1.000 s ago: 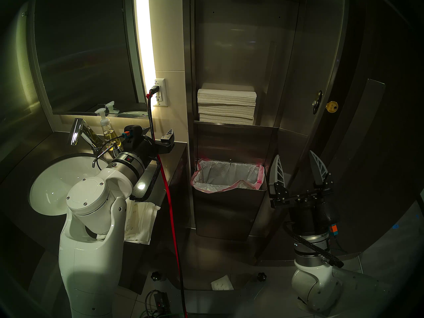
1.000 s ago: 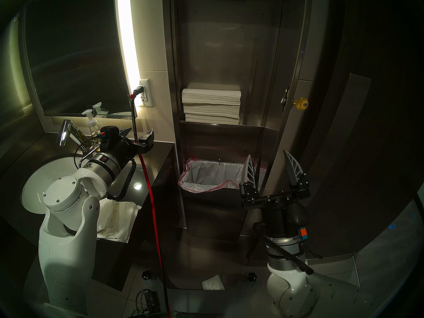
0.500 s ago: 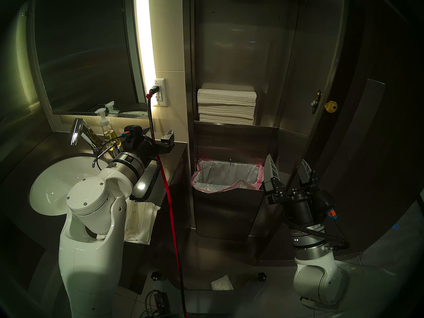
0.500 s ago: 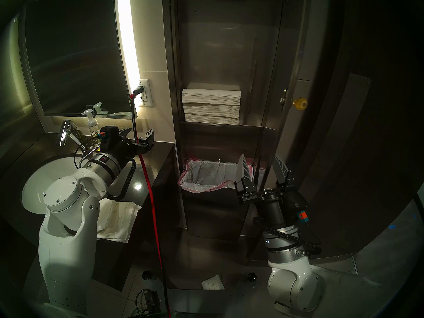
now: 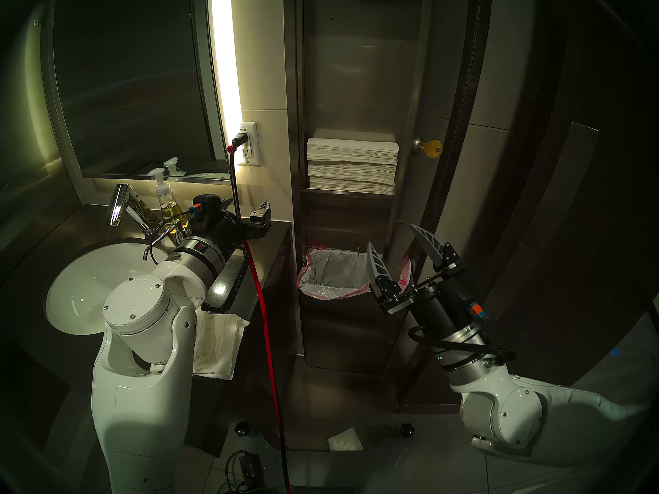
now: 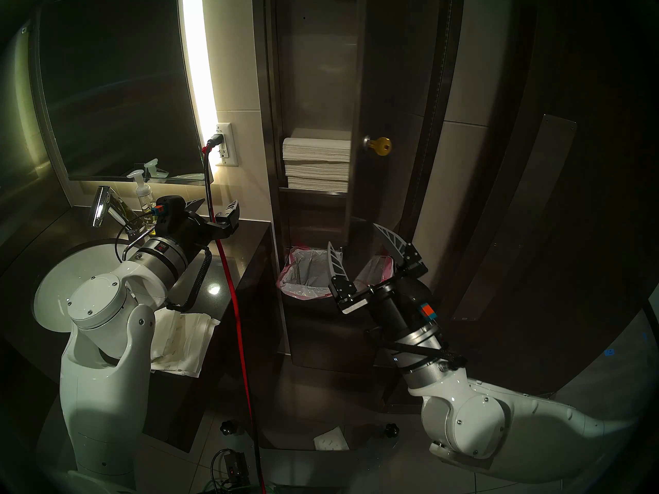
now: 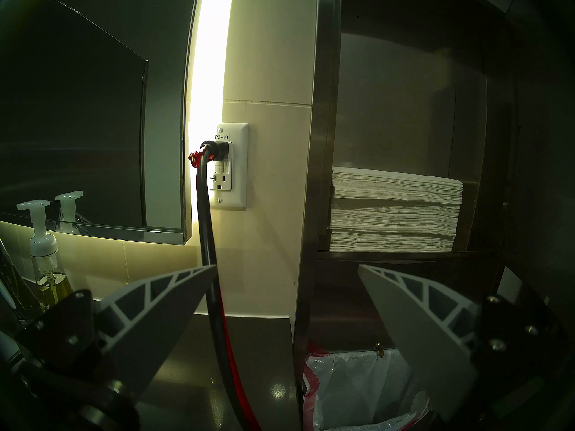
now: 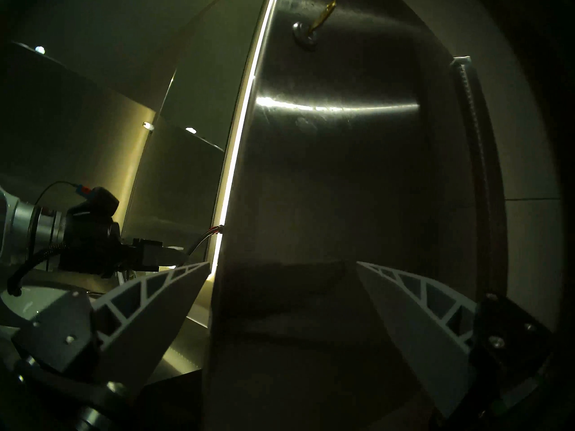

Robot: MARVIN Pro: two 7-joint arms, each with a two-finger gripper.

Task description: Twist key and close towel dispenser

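We found the right gripper spread wide and empty against the half-shut dispenser door (key in lock), the left gripper likewise open.

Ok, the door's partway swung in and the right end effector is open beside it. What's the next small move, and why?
Probably keep pushing the door leftward with the right end effector until it meets the frame. The towels and bin liner still show through the gap, so the towel dispenser isn't shut. The key sits untouched in its lock; twisting it can likely wait.
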